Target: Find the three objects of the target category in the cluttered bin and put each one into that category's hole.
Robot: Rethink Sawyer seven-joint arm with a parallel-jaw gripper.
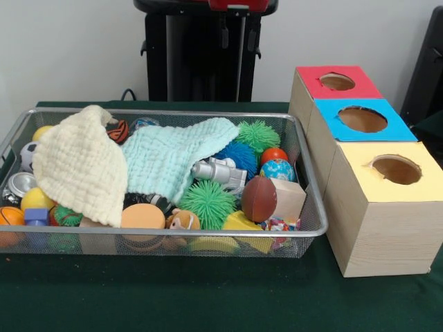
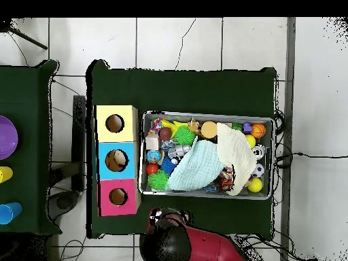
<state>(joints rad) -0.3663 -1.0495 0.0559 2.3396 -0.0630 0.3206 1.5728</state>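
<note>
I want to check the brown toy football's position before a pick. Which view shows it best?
The front view: the brown toy football stands large and unobstructed near the wire bin's box-side end, against a wooden block. The overhead view shows it only as a small dark spot.

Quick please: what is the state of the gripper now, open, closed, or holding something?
Gripper: open.

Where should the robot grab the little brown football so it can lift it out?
Probably from straight above, fingers closing across the narrow middle of the brown football. It stands nearly upright near the front of the wire bin, leaning against the wooden block, so its top is free while its sides are crowded by the block and the green spiky ball.
</note>
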